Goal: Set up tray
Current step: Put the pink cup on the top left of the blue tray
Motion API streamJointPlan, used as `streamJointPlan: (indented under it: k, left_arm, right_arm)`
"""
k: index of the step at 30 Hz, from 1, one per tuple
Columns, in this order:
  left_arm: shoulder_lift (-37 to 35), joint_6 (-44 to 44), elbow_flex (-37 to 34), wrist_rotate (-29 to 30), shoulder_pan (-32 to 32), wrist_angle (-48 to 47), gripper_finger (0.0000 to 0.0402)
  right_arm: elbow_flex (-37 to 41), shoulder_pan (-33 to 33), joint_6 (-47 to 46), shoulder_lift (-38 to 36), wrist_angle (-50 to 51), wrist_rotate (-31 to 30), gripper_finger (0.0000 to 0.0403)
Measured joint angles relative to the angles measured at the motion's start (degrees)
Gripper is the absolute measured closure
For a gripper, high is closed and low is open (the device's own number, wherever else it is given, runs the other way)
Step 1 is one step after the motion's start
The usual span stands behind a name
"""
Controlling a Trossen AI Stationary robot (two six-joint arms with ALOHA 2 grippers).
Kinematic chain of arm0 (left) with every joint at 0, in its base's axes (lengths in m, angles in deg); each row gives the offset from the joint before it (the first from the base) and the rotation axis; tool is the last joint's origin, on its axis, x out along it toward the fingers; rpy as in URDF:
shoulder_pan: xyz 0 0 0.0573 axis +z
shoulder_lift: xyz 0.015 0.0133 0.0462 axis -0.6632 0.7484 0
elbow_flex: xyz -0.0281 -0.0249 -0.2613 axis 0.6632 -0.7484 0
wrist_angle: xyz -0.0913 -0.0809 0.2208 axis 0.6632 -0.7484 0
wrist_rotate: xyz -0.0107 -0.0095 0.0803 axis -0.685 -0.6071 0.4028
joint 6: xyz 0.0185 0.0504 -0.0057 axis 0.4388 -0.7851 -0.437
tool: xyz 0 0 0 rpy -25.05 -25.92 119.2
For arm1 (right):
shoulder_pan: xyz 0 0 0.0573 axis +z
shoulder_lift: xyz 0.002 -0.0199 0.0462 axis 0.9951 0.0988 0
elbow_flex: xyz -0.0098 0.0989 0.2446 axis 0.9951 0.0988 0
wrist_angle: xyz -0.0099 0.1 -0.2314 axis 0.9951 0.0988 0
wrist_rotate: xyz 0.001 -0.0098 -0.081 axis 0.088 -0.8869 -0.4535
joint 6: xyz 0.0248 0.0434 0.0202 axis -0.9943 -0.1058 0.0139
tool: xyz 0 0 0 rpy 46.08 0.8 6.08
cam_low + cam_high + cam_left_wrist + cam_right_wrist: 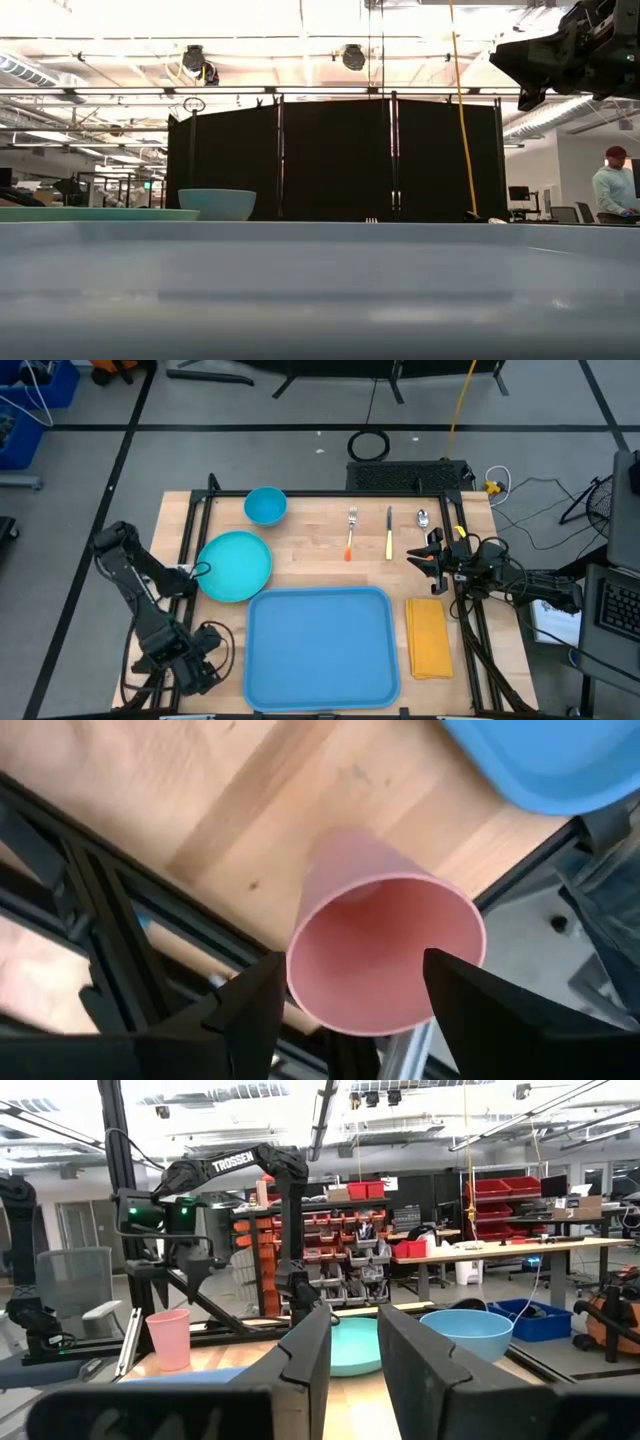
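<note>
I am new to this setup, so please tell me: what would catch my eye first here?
The large light-blue tray fills the table's near middle, with a yellow napkin to its right. A teal plate and bowl lie at the back left. The left gripper, fingers open, hovers above a pink cup off the tray's left corner.

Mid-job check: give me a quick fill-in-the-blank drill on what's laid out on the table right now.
1. The tray holds ____ items.
2. The folded napkin beside the tray is ____ in colour.
3. The left gripper's open fingers are above a pink ____.
4. The fork, knife and ____ lie in a row beyond the tray.

Missing words: no; yellow; cup; spoon
</note>
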Motion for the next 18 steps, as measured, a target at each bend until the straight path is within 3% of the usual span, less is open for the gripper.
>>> streamJointPlan:
  k: [5, 18]
  left_arm:
    - [0.0, -1.3, -0.3, 2.6, -1.4, -1.4, 0.016]
    - [0.0, -3.0, -7.7, 1.9, -1.8, 0.8, 0.016]
  right_arm:
    - [0.0, 0.0, 0.0, 0.0, 0.0, 0.0, 0.0325]
    - [0.0, 0.0, -3.0, 0.0, -0.9, 0.0, 0.0325]
